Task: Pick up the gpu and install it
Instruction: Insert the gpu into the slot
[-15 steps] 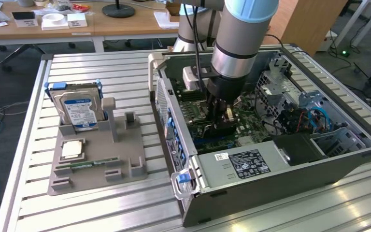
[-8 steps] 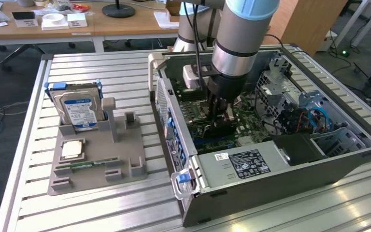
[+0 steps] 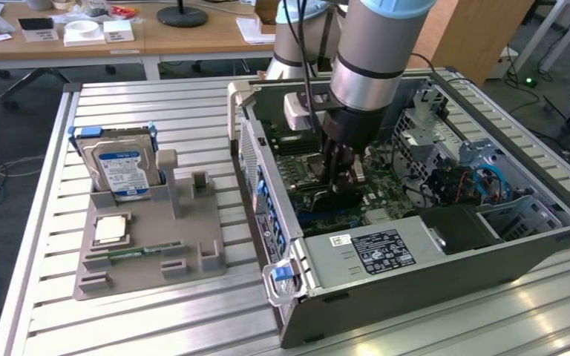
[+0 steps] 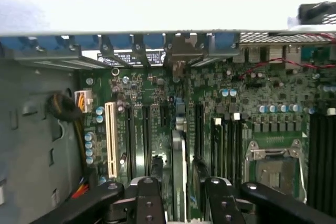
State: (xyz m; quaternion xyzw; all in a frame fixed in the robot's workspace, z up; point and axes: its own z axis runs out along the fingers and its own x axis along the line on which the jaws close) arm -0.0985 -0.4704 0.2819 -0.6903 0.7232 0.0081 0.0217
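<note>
Case opening: the computer case (image 3: pixel 444 252) lies open-side up, so entry is from above only.
Inside the case: the arm (image 3: pixel 369 67) and hand (image 3: pixel 337 194) fill the middle over the motherboard (image 4: pixel 273 114).
Right interior: drive cage (image 3: pixel 522 215) and cables (image 3: pixel 473 182) crowd it.
Near end: power supply (image 3: pixel 384 248) blocks.
Desk, exterior view's left: bare slats (image 3: pixel 146 100) beyond the grey holder (image 3: pixel 146 252) and its hard drive (image 3: pixel 122 167).
</note>
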